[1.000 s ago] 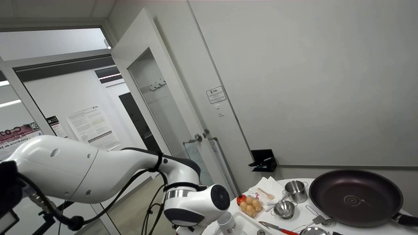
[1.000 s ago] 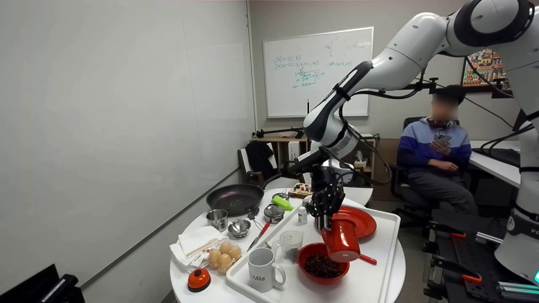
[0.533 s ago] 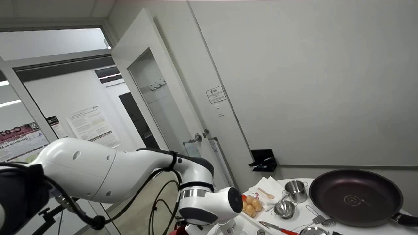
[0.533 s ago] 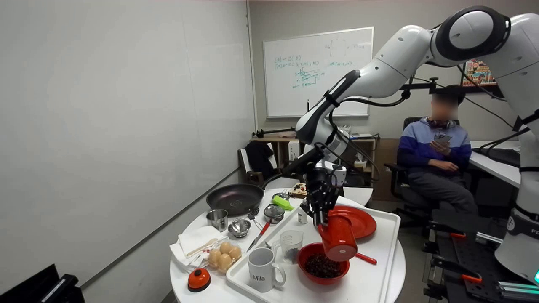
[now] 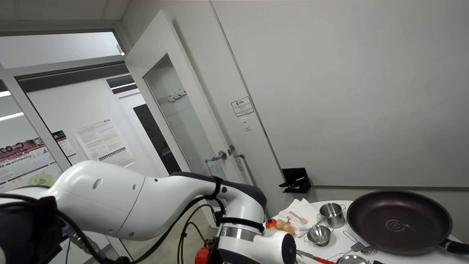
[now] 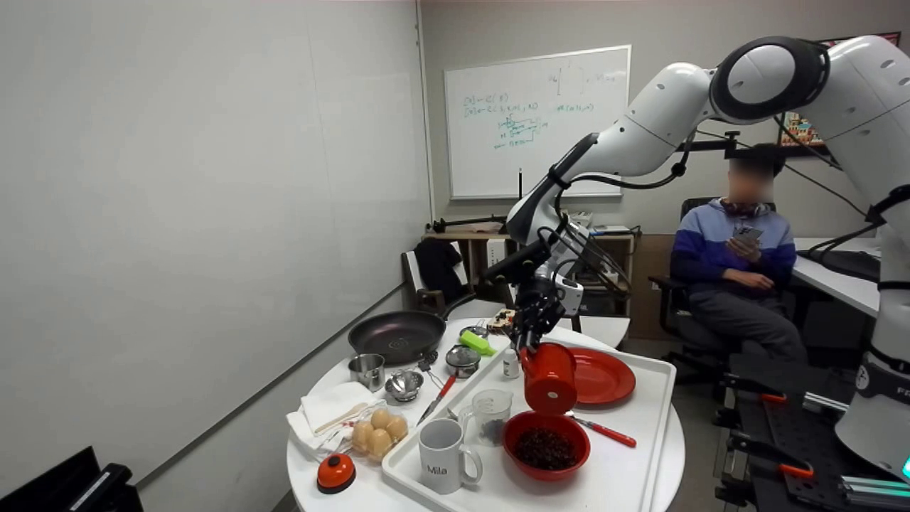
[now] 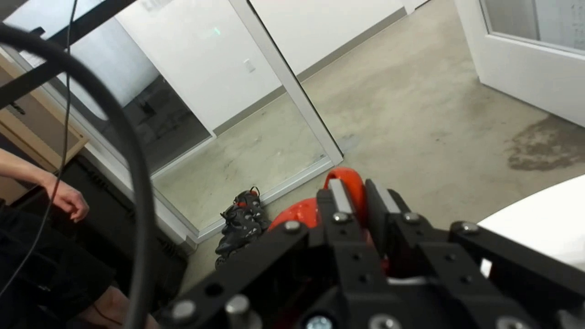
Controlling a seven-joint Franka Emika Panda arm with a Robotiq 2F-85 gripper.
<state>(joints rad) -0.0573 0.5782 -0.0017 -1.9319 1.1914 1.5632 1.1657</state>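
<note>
Wrist view: the fingers (image 7: 342, 198) are pinched tight on the handle (image 7: 356, 188) of the red mug (image 6: 549, 377), barely apart. In an exterior view the tilted mug has just shifted back to the far rim of the red bowl (image 6: 582, 442), uncovering more of the red-handled utensil (image 6: 613, 434). To my eye the mug is mid-carry, not set down.

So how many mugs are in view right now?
2: a red mug, held tilted in the tool; and a white mug marked Mila, upright on the tray. The clear measuring cup isn't counted; others may be hidden.
</note>
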